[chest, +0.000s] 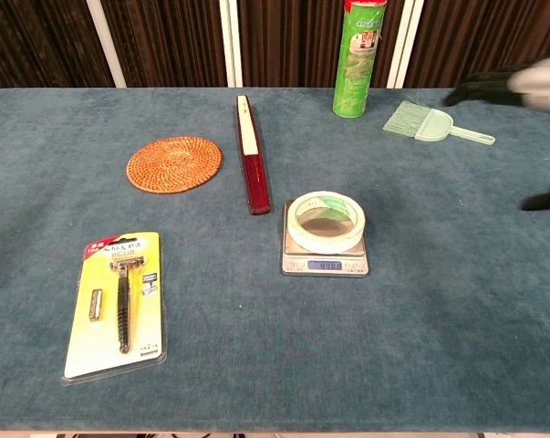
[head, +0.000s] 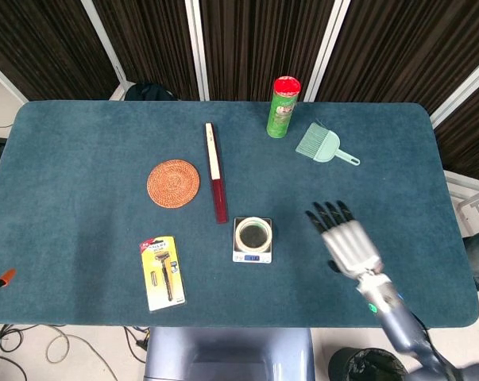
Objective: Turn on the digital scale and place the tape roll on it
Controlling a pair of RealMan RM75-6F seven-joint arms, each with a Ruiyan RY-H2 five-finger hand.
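The cream tape roll (head: 253, 233) (chest: 326, 221) lies flat on the small silver digital scale (head: 253, 255) (chest: 325, 266), whose blue display is lit. My right hand (head: 346, 240) hovers over the cloth well to the right of the scale, fingers spread and holding nothing. In the chest view only its dark fingers and part of its pale body show at the right edge. My left hand shows only its fingertips, at the left edge of the head view.
A dark red flat case (head: 215, 182) lies just left of the scale, with a woven coaster (head: 173, 183) beyond it. A packaged razor (head: 163, 272) sits near the front. A green can (head: 283, 106) and a mint brush (head: 325, 144) stand at the back.
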